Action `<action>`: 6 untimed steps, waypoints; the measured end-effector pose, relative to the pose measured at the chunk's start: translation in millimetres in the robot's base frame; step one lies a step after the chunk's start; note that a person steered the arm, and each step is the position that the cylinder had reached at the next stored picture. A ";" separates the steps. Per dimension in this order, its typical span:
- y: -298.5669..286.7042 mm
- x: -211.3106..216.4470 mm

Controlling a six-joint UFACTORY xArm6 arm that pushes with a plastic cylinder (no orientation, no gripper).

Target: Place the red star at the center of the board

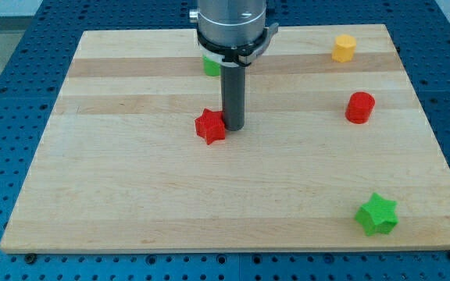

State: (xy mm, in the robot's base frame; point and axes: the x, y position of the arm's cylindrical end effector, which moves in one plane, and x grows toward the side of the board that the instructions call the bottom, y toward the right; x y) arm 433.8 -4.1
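Observation:
The red star point(210, 126) lies on the wooden board point(131, 179), a little left of the middle and somewhat toward the view's top. My tip point(233, 127) stands right against the star's right side, touching or nearly touching it. The rod rises from there to the arm's grey head at the view's top.
A red cylinder point(359, 107) stands at the right. A yellow block point(344, 48) sits near the top right corner. A green star point(377, 215) lies at the bottom right. A green block point(210, 65) is partly hidden behind the arm's head at the top.

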 end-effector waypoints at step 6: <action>-46.3 -18.4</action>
